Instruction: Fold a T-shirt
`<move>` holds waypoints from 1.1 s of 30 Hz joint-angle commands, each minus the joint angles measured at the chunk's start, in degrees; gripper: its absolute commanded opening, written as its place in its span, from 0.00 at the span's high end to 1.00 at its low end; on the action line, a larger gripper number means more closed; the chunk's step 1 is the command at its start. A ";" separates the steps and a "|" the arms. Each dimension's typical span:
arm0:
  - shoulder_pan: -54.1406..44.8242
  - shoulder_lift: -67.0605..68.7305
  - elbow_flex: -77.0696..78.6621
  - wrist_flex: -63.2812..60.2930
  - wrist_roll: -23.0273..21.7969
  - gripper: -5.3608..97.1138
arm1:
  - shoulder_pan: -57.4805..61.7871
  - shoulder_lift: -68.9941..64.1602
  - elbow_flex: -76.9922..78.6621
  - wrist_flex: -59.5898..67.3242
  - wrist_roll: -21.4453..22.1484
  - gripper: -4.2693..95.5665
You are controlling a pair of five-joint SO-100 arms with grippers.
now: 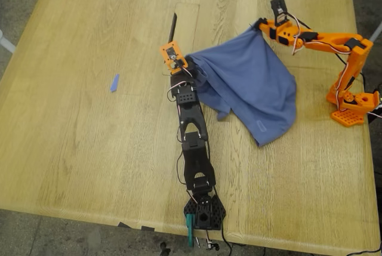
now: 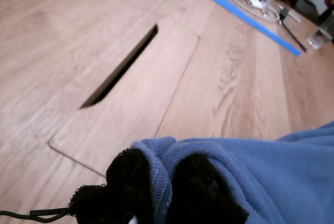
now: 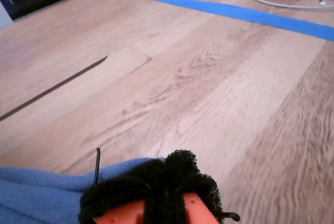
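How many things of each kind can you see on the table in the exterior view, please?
T-shirt: 1
Robot arms: 2, one black, one orange
Blue tape pieces: 2
Total: 5

Soft, even light falls over the wooden table (image 1: pixel 89 148) in the exterior view, bright without glare, and that picture is fairly sharp throughout. The T-shirt (image 1: pixel 250 89) casts only a faint, narrow shadow on the wood just beside its lower hem, and the folds in it shade gently. In the first wrist view the black padding close to the lens is dark and blurred, while the slot (image 2: pixel 120 67) in the table beyond it is crisper. In the second wrist view the blue tape strip (image 3: pixel 245 12) and the cables past it look soft, and the wood grain smears toward the picture's edges.
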 commanded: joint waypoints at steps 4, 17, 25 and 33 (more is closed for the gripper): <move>-10.37 -4.04 -19.34 -6.33 0.70 0.95 | 4.39 -4.22 -8.88 -2.99 0.09 0.96; -9.05 -7.82 -34.89 2.11 1.05 0.95 | 6.94 -10.72 -26.28 3.78 0.70 0.96; -8.53 -7.73 -44.21 18.28 0.62 0.95 | 5.54 -9.58 -32.87 12.83 1.23 0.96; -7.12 -7.73 -56.07 35.51 0.26 0.95 | 5.27 -7.29 -44.03 31.73 1.14 0.96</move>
